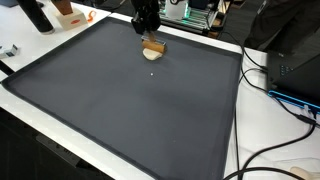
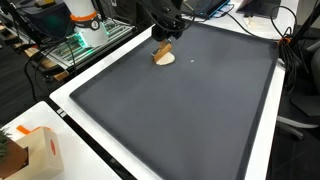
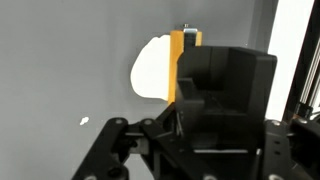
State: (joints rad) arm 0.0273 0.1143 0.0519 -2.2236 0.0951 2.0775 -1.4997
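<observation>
Black pincer [image 1: 149,36] gripping tan wooden roller above separate flat pale rounded piece [image 1: 153,47] on dark tabletop [image 1: 120,110]; opening hidden, cannot tell how wide.

The roller hides the top of the pale piece [image 1: 153,48] in both exterior views, and the jaws are closed on the roller. The white speck [image 3: 84,121] nearby is too small to identify.
</observation>
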